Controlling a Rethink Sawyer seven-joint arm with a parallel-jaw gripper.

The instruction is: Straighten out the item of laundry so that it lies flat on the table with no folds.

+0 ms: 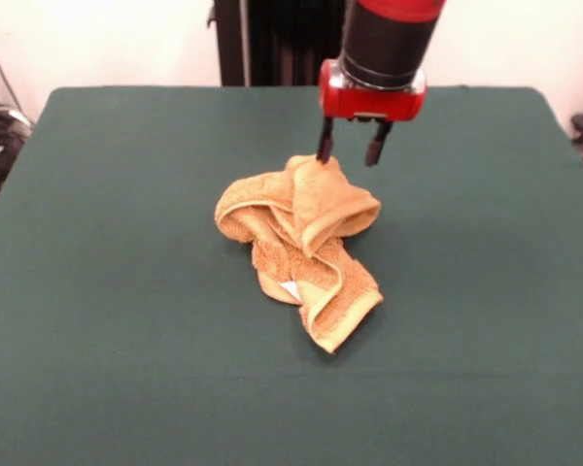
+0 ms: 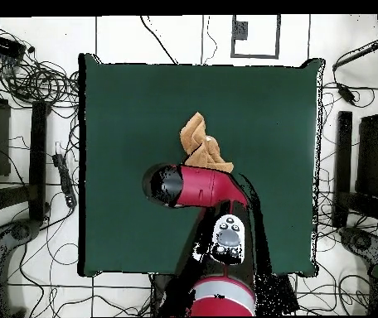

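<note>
The gripper (image 1: 350,153) hangs spread at the crumpled towel (image 1: 299,248) — frame centre. Risk: 1 pinch catches 2 layers — folds stay.

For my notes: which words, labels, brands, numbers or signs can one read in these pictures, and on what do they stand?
None can be read.
The white label on the towel: too small to tell if it bears any print.
The arm and the gripper: no lettering shows.
</note>
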